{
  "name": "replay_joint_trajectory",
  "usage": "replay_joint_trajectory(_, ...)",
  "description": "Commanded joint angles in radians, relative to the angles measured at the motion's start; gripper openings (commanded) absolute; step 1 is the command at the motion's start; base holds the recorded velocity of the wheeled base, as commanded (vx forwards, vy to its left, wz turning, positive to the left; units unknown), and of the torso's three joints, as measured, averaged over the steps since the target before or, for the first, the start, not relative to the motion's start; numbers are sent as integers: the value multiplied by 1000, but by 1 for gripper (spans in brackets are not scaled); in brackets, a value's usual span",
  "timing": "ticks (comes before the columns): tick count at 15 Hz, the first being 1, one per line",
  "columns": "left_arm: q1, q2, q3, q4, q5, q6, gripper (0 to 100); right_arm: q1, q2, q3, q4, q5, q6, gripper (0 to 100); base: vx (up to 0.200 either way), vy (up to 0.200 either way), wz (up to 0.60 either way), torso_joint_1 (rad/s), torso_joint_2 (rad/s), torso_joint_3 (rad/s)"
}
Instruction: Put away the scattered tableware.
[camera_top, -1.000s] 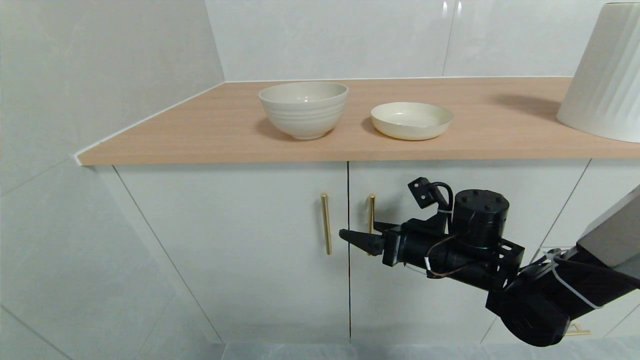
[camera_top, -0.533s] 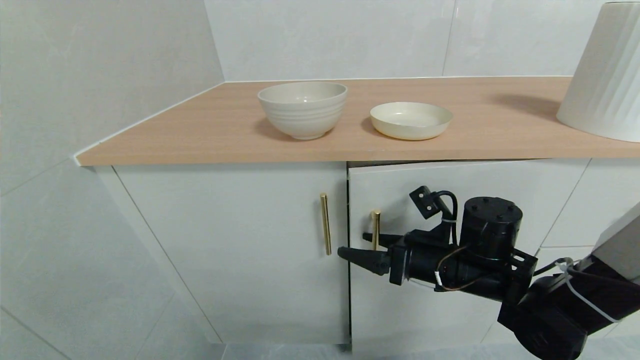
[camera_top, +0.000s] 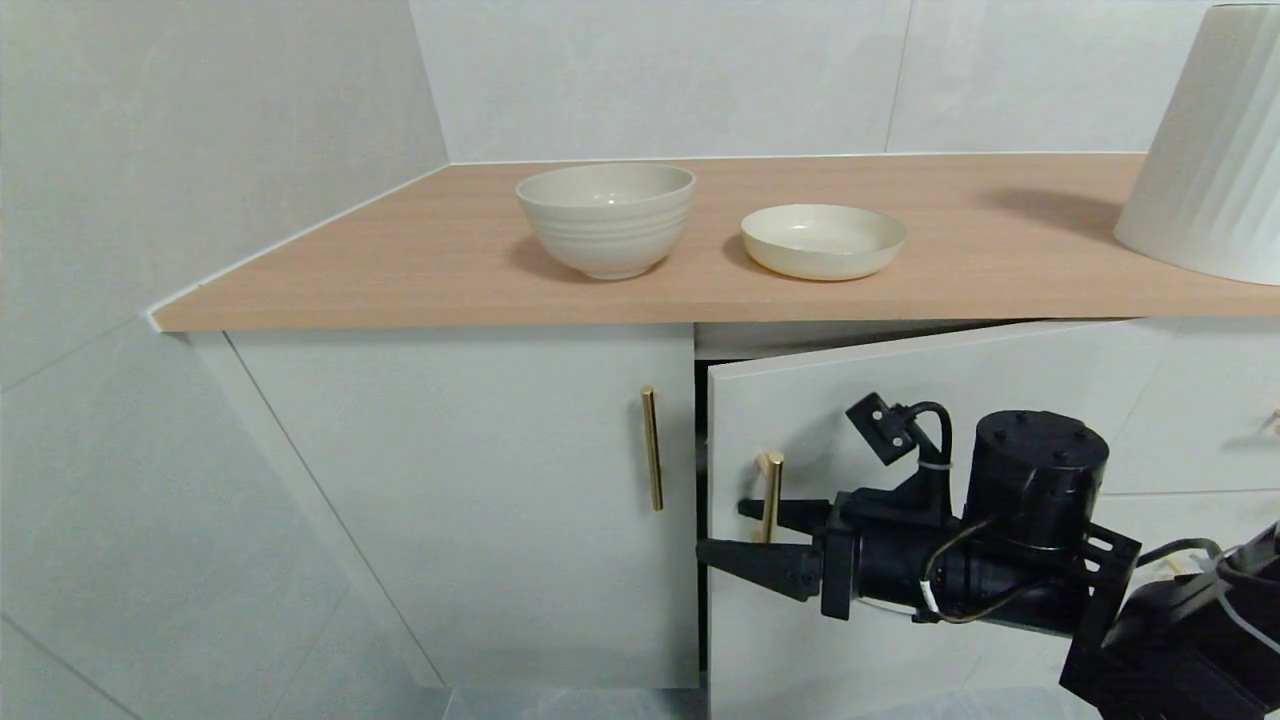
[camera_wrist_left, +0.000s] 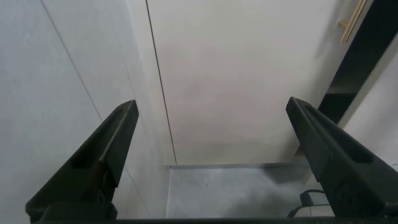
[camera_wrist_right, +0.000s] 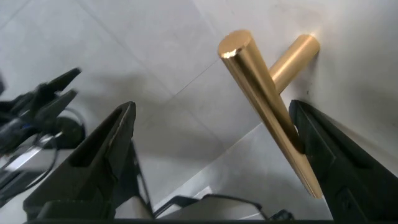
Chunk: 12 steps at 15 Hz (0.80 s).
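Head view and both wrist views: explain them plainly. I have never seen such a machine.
This is a two-armed robot. The head view is taken from a camera on its head; the wrist views from cameras on its wrists, looking out between each tool's black fingers. On the counter stand a bowl and, beside it, a shallow dish. Below, the right tool is open, its fingers either side of the gold handle of a cupboard door standing ajar. The left tool is open, empty, facing the shut left door.
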Motion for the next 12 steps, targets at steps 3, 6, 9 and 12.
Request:
replay_joint_trajectory(3,0,0,0,0,0,3,100,-1,-45,49,-6,27,-2,100,0,0,0,0,0,0)
replay_joint_trajectory(6,0,0,0,2,-3,44,100,1,-45,52,-6,27,-1,100,0,0,0,0,0,0)
replay_joint_trajectory(9,-1,9,-91,-41,-66,65,100,8,-45,56,-9,27,-2,100,0,0,0,0,0,0)
replay_joint_trajectory(12,-12,218,-350,143,-320,32,100,18,-59,61,-9,26,-1,100,0,0,0,0,0,0)
